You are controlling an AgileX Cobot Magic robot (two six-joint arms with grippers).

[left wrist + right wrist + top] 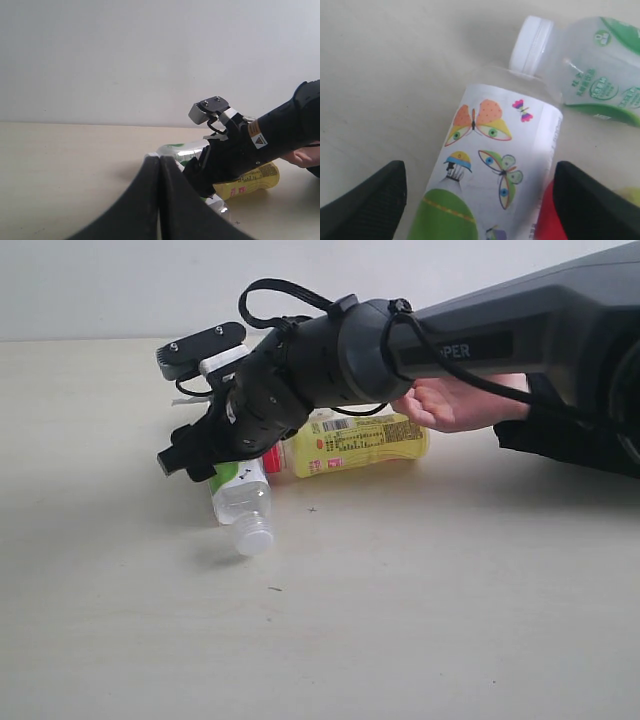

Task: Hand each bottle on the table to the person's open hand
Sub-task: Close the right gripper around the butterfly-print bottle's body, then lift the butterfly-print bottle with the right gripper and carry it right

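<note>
**Right claw spread over the butterfly bottle, nothing gripped**

I see 3 bottles lying on their sides on the smooth, pale beige wood-look table (450, 620), bunched toward its far edge. Between the 2 matte black fingers (367, 205) of my right gripper (477, 172) lies a round clear plastic bottle with a glossy white-and-green butterfly wrap (490, 160). The jaws stand wide apart, straddling it. Bare table shows between 1 finger and the label, so the claw is released, not grasping. I cannot tell whether the other finger touches.

A second clear bottle with a green-and-white label (600, 75) lies past the fingertips. Its ribbed white cap (532, 42) sits just beside the first bottle's clear end. The yellow-labelled bottle with a red cap (360, 443) lies nearer the far edge, its base close to the person's bare cupped hand (455, 402).

My left gripper (159, 162) is clenched, its tapered black fingers pressed together with nothing between them.
</note>
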